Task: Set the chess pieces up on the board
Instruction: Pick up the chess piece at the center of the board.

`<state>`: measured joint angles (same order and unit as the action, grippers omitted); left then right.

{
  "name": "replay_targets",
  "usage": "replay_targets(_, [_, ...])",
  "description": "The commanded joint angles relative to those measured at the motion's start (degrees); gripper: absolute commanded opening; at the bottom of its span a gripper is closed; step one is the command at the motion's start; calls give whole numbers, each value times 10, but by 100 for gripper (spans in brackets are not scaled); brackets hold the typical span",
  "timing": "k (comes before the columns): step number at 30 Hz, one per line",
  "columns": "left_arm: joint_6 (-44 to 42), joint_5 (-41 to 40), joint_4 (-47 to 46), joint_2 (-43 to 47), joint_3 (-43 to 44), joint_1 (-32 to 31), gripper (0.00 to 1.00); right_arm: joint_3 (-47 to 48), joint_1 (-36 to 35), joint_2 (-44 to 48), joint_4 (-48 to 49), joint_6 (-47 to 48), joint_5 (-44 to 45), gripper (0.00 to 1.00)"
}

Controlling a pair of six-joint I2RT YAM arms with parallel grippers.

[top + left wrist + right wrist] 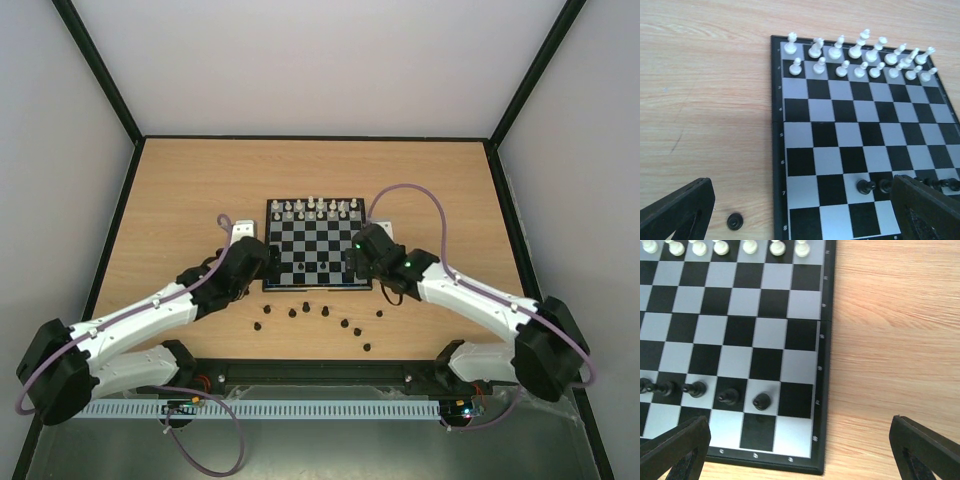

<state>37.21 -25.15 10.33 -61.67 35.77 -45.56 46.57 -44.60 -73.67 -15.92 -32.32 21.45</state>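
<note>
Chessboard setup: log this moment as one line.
board: some black pawns on second-nearest row | loose black pieces: on table by near edge | left pincer: open, empty | right pincer: open, empty

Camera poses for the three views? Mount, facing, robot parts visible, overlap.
Top external: above and behind the bases, looking down and forward at the table; left arm and right arm show, flanking the chessboard.
Left wrist: on the left arm's wrist, by the board's near-left corner, facing the white pieces; open left hand frames the bottom.
Right wrist: over the near-right corner, facing along the board's right edge; open right hand frames the bottom.
Shared: both wrist views catch the row of black pawns and the white pieces.
</note>
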Motion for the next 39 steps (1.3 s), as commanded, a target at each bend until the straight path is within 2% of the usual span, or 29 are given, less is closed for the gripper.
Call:
replay_targets(1, [59,-18,100,12,18,3,99,-39,-1,71,-25,-10,38,99])
replay_targets(11, [104,-8,126,-10,-9,2,99,-87,-1,151,11,7,-32,100])
replay_targets(18, [98,-24,106,-77,2,4,99,-98,-2,156,29,18,-69,100])
replay_targets(24, [90,-23,94,-140,24,9,99,-108,-2,167,38,20,-80,95])
replay_targets(32, [97,-16,74,-141,2,20,99,-110,-1,163,40,23,-82,91])
replay_targets(39, [104,-12,57,-134,-20,31,91,-111,-2,153,43,21,-78,90])
